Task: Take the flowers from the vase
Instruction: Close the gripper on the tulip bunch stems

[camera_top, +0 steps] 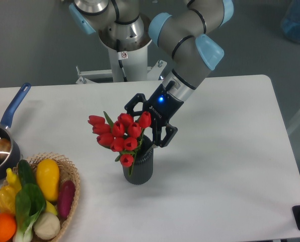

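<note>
Your gripper [146, 126] sits just behind the top of the red tulips [119, 135], its black fingers spread wide apart, one finger [132, 104] reaching out at the upper left above the blooms and the other [167, 137] at the lower right beside the vase's mouth. Nothing is pinched between them; the rightmost bloom overlaps the space between the fingers as you see it, but you cannot tell from this view whether any finger touches the bunch. A blue light glows on the wrist just above the gripper.

The tulips stand in the dark grey ribbed vase [138, 169], leaning toward the left, so the red heads hang out past the vase's left rim. Green leaves show among the blooms, and one bloom droops low against the vase's upper left edge. The vase stands upright on the white table [230, 151], roughly mid-table and a little toward the front.

To your far left you have a saucepan with a blue handle [6, 138], cut off by the picture's edge, with something pale brown inside. In front of it, at the lower left corner, a wicker basket [69, 174] holds vegetables and fruit, among them a yellow squash, a purple piece, a green leafy one and an orange. Both are well apart from the vase.
</note>
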{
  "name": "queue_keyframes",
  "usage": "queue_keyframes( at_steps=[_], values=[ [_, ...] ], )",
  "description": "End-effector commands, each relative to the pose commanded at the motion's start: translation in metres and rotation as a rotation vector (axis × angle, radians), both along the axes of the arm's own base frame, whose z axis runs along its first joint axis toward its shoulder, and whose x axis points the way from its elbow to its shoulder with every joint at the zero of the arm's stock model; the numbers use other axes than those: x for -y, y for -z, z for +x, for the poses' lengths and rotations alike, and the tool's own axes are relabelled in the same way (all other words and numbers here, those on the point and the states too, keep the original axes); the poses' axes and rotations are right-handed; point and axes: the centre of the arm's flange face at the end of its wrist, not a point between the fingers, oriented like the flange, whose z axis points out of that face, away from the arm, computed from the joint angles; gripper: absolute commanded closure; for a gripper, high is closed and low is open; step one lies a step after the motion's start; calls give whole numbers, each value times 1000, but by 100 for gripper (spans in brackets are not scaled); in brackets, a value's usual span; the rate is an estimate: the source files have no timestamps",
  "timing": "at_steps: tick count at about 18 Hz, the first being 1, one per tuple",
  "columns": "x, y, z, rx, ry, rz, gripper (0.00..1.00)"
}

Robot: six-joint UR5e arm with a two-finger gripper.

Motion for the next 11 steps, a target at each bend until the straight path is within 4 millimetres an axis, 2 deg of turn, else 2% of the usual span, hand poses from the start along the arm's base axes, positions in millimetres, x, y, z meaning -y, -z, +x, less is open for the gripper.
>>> queue_keyframes(
  at_steps=[4,7,11],
  values=[
    [-1,3,0,4,3,0,8],
    [-1,3,0,3,3,-2,13],
    [-2,0,-1,1,0,0,34]
  ],
)
